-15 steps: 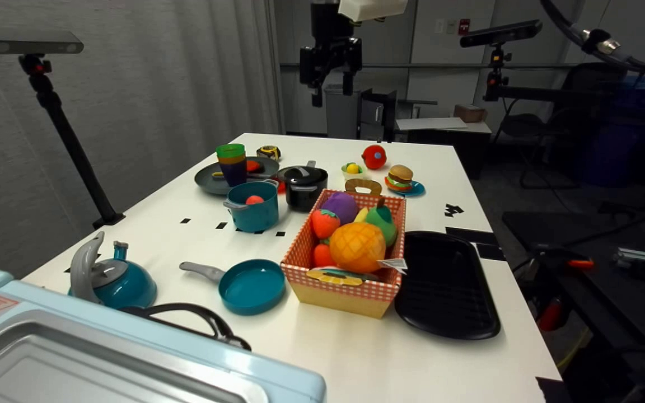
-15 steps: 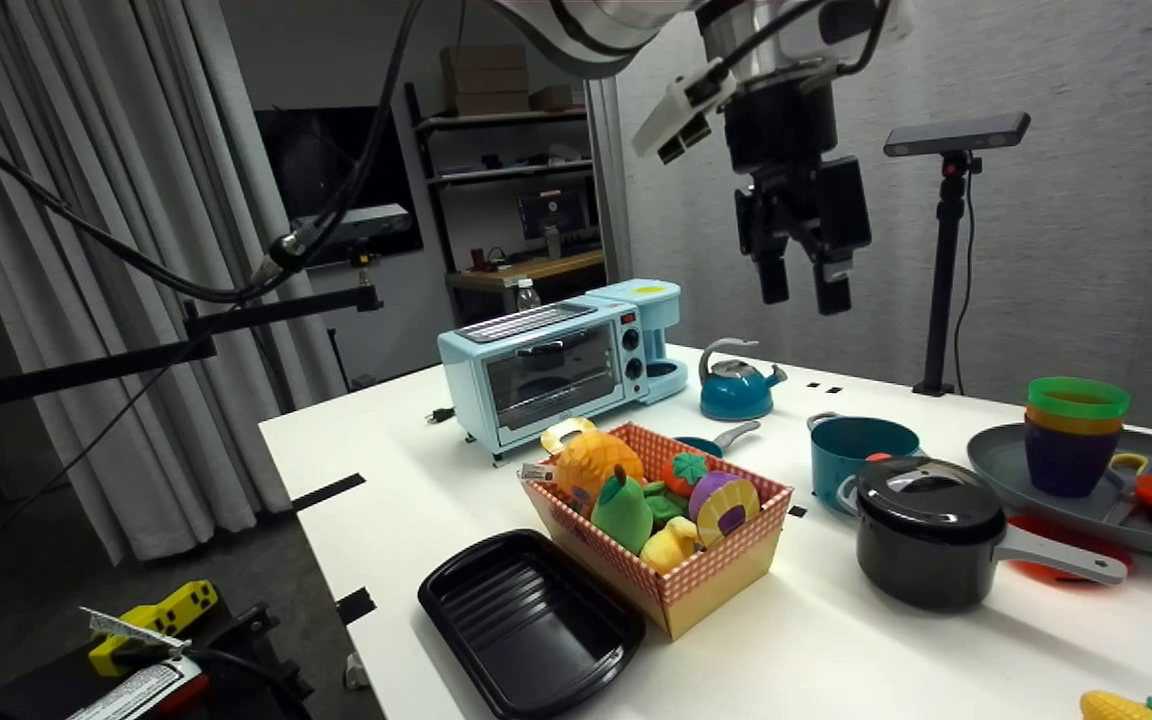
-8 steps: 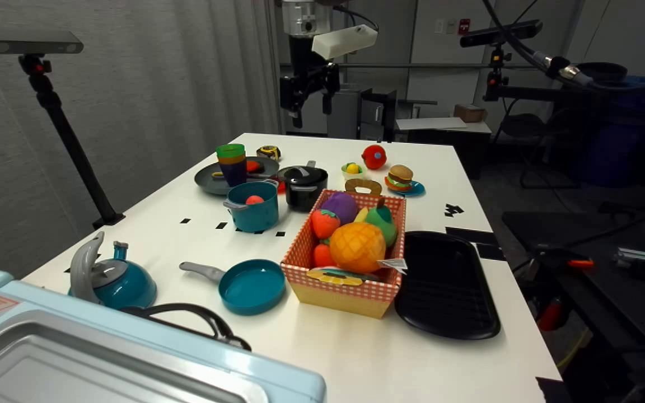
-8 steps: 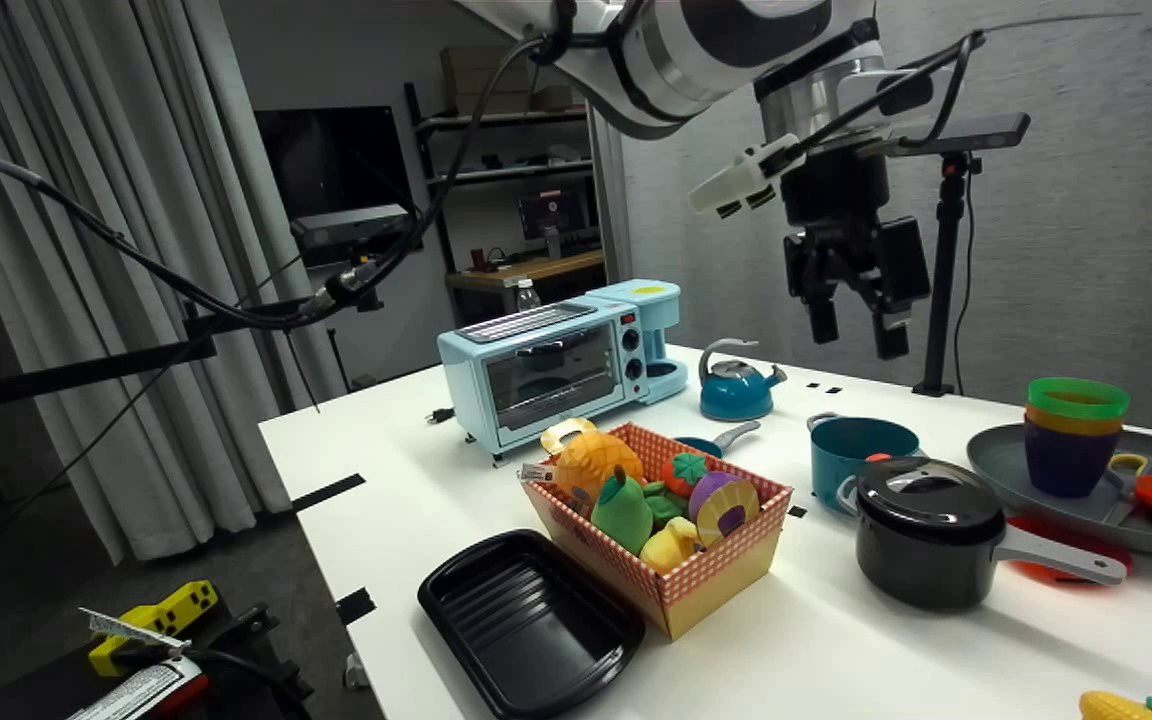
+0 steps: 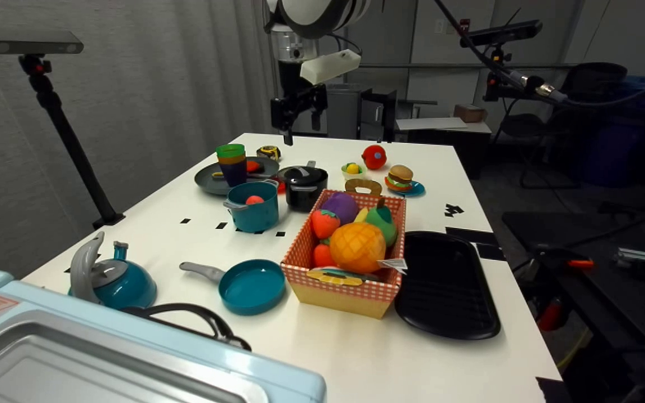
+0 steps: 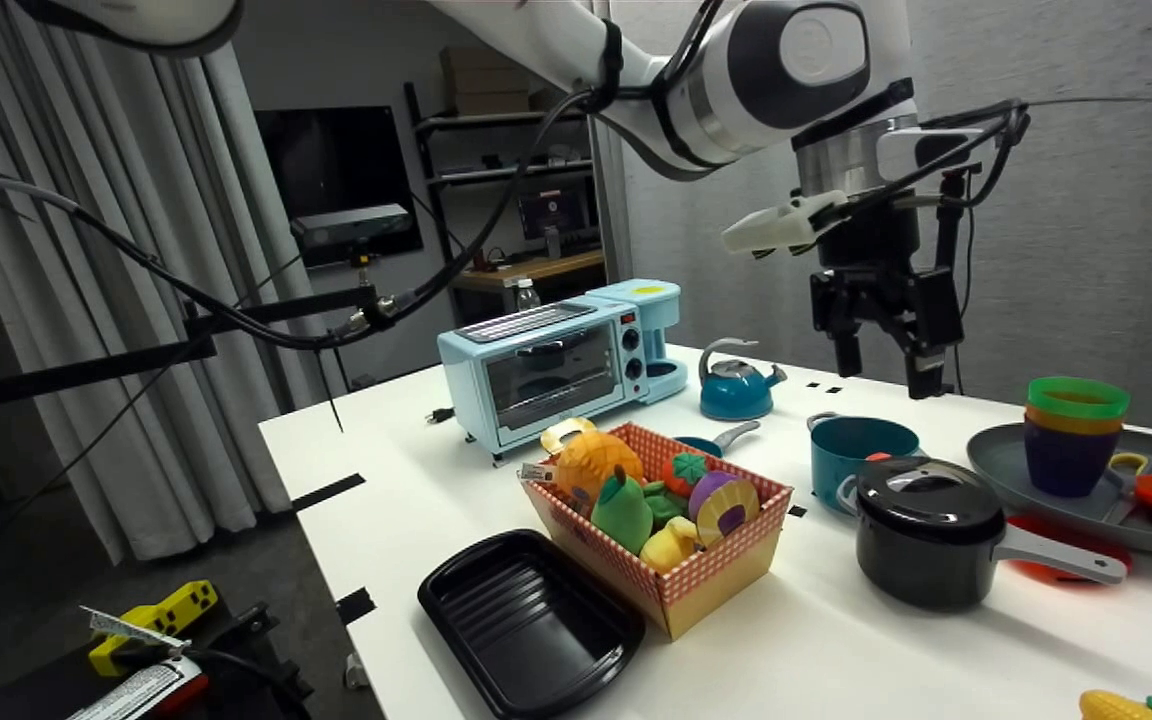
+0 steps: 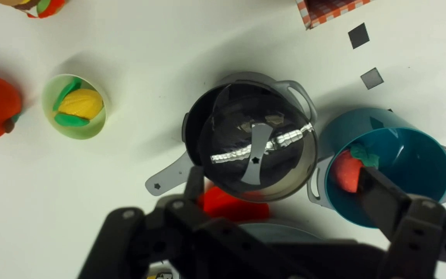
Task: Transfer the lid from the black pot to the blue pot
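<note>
The lid (image 7: 261,155) is see-through and dark, with a grey strap handle. It lies on the black pot (image 6: 926,570), off-centre and overhanging one side in the wrist view. The black pot also shows in an exterior view (image 5: 304,198) and has a long grey handle. The blue pot (image 6: 841,465) stands beside it, uncovered, with a red toy strawberry (image 7: 347,170) inside; it also shows in an exterior view (image 5: 255,218). My gripper (image 6: 886,372) is open and empty, well above the table. In the wrist view the fingers (image 7: 281,180) show either side of the lid's lower part.
A basket (image 6: 726,590) of toy fruit and a black tray (image 6: 536,640) stand near the pots. A grey plate (image 6: 996,450) with stacked cups (image 6: 1071,445) is behind the black pot, and a red object (image 7: 238,207) lies between them. A blue pan (image 5: 252,288) and kettle (image 5: 126,285) are farther off.
The arm has come down and moved towards the pots: down and left in an exterior view, down and right in the opposite one. The gripper stays open. The pots and lid have not moved.
</note>
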Robot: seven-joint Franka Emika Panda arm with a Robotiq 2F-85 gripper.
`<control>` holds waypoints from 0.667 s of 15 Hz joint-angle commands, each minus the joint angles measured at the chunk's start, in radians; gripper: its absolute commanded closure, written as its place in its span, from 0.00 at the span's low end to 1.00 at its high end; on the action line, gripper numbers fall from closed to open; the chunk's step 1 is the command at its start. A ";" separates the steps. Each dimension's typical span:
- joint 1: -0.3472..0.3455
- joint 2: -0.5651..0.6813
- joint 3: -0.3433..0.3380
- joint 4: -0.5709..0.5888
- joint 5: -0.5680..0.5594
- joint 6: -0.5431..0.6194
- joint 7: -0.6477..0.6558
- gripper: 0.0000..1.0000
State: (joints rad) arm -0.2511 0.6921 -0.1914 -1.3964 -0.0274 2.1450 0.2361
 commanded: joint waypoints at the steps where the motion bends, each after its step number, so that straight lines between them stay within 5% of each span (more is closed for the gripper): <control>1: -0.028 0.076 0.011 0.106 0.039 -0.027 -0.038 0.00; 10: -0.032 0.157 0.011 0.151 0.061 -0.005 -0.014 0.00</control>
State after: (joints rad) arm -0.2643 0.8007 -0.1891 -1.3086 0.0003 2.1450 0.2355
